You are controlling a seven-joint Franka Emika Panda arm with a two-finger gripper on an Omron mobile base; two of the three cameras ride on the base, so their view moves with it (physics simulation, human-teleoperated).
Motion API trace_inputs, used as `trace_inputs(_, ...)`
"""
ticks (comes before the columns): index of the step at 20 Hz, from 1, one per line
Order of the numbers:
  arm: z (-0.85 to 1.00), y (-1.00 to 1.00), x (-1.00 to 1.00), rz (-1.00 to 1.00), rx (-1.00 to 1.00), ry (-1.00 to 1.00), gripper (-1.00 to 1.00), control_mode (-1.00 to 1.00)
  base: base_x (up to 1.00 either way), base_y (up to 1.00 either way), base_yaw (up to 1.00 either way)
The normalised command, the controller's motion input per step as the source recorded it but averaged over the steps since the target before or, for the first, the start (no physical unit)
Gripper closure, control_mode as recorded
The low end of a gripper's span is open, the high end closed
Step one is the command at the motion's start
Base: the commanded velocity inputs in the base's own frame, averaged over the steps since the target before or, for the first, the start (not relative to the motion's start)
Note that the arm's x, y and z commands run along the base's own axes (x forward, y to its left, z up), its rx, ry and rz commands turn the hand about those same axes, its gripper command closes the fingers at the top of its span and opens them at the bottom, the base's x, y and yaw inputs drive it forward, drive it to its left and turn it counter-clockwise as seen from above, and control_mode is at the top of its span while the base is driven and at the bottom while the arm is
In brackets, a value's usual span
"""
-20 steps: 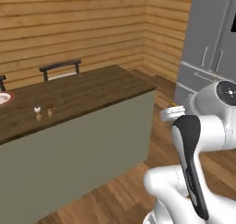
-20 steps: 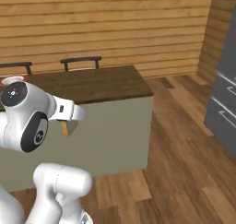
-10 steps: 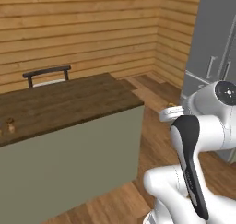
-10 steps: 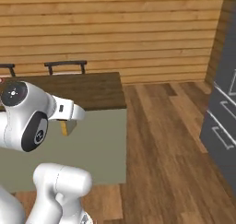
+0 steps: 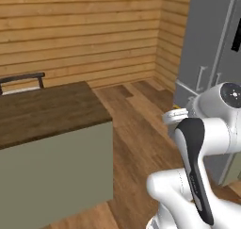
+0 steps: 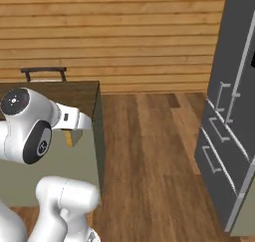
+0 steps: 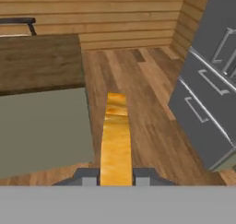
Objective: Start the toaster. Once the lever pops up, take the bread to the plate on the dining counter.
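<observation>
Clamped between the gripper's [image 7: 116, 178] two dark fingertips, the bread [image 7: 115, 138] is held edge-on in the hand view, a golden-tan slice with a darker crust band running away from the camera over the wooden plank floor [image 7: 138, 103]. Seen from the right base view, the same slice [image 6: 69, 137] hangs below the white wrist, just in front of the dining counter's pale grey-green side panel. Left of the bread stands that dining counter [image 7: 39, 61], its dark-brown wood-grain top ending in a square corner nearest the hand. Right of the bread, across the open floor, rises a tall grey refrigerator [image 7: 209, 80] with bar handles on its doors and drawers. Behind the counter, a black-framed chair [image 5: 21, 79] stands against its far edge, and beyond it the horizontal timber-plank wall [image 6: 114, 32] closes the room.
</observation>
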Motion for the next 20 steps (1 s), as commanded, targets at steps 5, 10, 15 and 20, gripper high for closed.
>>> trace_inputs(5, 0.00, 0.00, 0.00, 0.00, 0.00, 0.00, 1.00, 1.00, 0.94, -1.00, 0.23)
trace_inputs(10, 0.00, 0.00, 0.00, 0.00, 0.00, 0.00, 1.00, 1.00, 1.00, -0.84, 0.25)
trace_inputs(15, 0.00, 0.00, 0.00, 0.00, 0.00, 0.00, 1.00, 1.00, 1.00, -0.47, 0.24)
trace_inputs(20, 0.00, 0.00, 0.00, 0.00, 0.00, 0.00, 1.00, 1.00, 1.00, -0.13, 0.17)
